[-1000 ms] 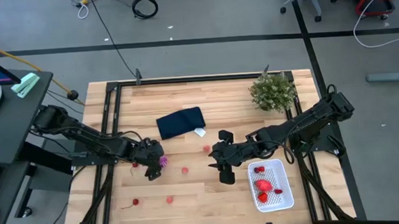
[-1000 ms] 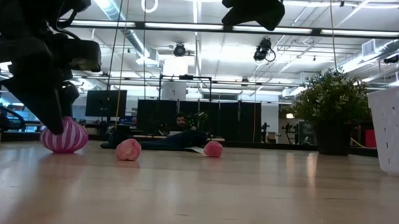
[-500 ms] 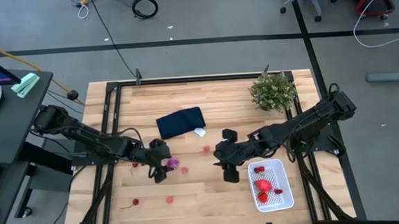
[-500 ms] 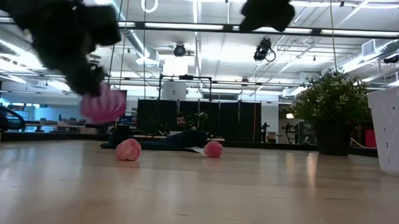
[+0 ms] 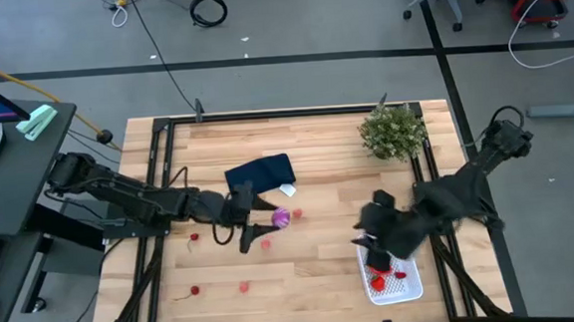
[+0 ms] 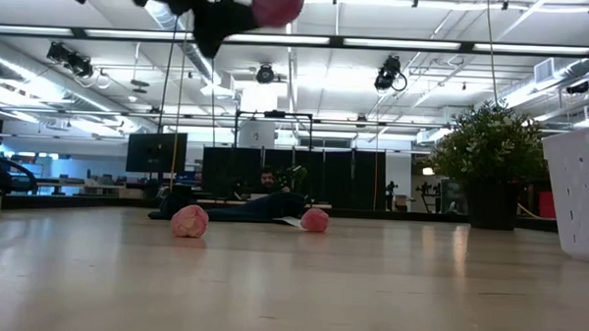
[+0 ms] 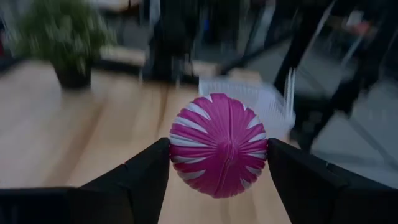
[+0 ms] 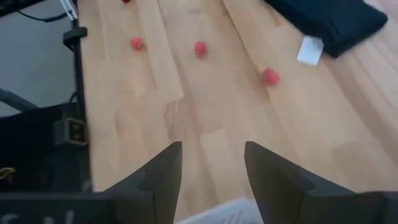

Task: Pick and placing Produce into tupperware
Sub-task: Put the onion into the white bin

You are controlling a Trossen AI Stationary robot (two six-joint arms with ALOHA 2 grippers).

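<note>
Wooden counter (image 5: 314, 279) is carrying scattered red bits while the left gripper (image 7: 217, 186) is clamping the purple striped ball (image 7: 218, 154) across its middle (likely light, squashy), aloft near the tupperware (image 5: 407, 285); the right gripper (image 8: 211, 174) is gaping empty over it.

ball (image 7: 218, 145): magenta-purple with white stripes
tupperware (image 5: 410, 285): white, dotted mesh bottom; red pieces (image 5: 379, 275) were seen inside
cloth (image 5: 259, 176): dark navy, beside it a small white tag (image 5: 287, 190)
plant (image 5: 393, 130): green
table (image 5: 316, 139): light wood, scattered red bits (image 8: 200, 48)
</note>
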